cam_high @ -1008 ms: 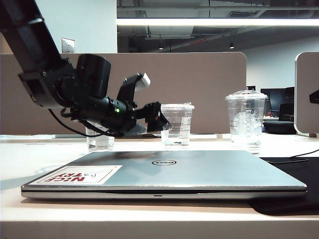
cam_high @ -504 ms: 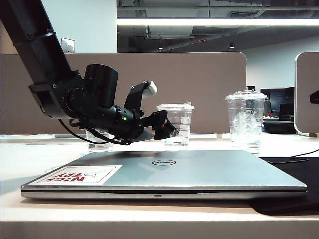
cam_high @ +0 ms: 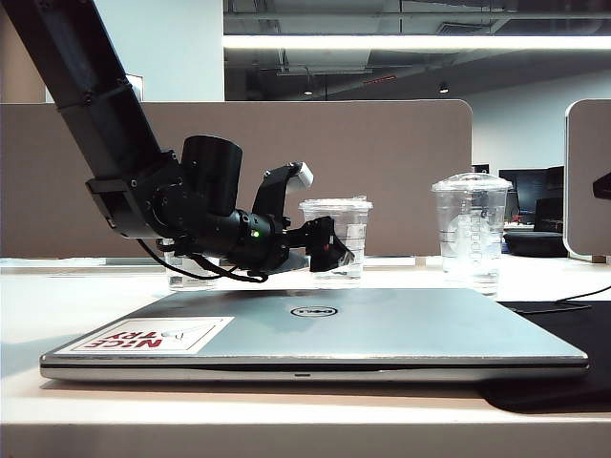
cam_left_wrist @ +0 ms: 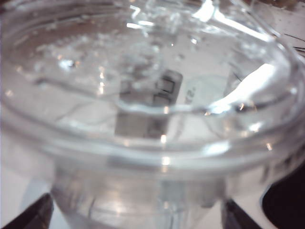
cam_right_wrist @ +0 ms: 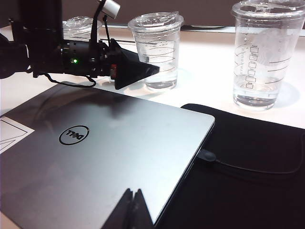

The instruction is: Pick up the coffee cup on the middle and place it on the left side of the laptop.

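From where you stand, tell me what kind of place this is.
Probably an open-plan office: a beige desk partition behind the table, a closed laptop on it, and strip lighting under an exposed ceiling.

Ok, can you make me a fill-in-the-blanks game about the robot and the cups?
1. The left gripper is open and reaches toward the ____ of the three cups, the coffee cup.
2. The laptop has its lid ____.
3. The sticker on the laptop reads NICE ____.
4. The right gripper hangs shut above the ____.

Missing words: middle; closed; TRY; laptop
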Tool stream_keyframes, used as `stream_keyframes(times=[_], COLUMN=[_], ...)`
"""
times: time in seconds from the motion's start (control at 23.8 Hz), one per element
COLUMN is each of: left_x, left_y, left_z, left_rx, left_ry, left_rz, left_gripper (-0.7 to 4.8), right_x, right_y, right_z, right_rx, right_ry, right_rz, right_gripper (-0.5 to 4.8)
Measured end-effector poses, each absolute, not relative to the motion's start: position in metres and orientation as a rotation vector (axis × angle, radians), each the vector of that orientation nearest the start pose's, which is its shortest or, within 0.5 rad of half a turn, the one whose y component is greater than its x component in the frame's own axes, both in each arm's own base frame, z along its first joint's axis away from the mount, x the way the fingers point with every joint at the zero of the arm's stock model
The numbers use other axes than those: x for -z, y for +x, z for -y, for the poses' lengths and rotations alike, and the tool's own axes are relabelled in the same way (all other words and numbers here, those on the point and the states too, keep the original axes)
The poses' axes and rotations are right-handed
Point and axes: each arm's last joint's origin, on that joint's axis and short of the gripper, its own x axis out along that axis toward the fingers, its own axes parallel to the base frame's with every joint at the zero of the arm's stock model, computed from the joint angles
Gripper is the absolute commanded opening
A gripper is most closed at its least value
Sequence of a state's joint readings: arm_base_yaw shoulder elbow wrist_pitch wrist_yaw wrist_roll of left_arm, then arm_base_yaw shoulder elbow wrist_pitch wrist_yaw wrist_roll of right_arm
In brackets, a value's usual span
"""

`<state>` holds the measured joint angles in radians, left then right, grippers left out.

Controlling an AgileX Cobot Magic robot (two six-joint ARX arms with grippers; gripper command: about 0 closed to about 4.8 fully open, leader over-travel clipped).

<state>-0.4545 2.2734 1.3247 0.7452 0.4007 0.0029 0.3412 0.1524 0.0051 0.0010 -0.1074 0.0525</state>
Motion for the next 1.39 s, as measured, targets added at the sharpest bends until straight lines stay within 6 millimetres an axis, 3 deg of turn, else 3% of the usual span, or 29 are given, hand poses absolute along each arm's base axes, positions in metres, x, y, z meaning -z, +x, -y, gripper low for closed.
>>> stream_keyframes(times=[0.84,0.88,1.01,1.13,1.3,1.39], left_x=[-0.117,-0.117,-0.117,-0.117,-0.118,-0.118], left_y=[0.440,0.440,0.440,0.440,0.440,0.440], left_z=[0.234,0.234,0.233,0.234,0.234,0.233], left_rx=[0.860,0.860,0.860,0.861,0.861,0.861], left_ry=[-0.034,-0.034,-0.034,-0.034,-0.035,-0.035], left_rz=[-0.202,-0.202,-0.201,-0.199,-0.195,-0.195], left_gripper=[4.79,4.53,4.50,3.95,3.92,3.60], right_x=[-0.153,-0.153,-0.153,-0.153,-0.153,-0.153], right_y=[0.099,0.099,0.099,0.099,0.099,0.099], right_z=[-0.038,-0.038,-0.038,-0.038,-0.038,-0.038], right_rx=[-0.444,-0.444,-0.444,-0.444,-0.444,-0.444], right_ry=[0.034,0.034,0.034,0.034,0.034,0.034], right_rz=[-0.158,-0.158,-0.158,-0.157,-0.157,-0.157], right_gripper=[-0.05,-0.05,-0.05,-0.05,-0.05,-0.05])
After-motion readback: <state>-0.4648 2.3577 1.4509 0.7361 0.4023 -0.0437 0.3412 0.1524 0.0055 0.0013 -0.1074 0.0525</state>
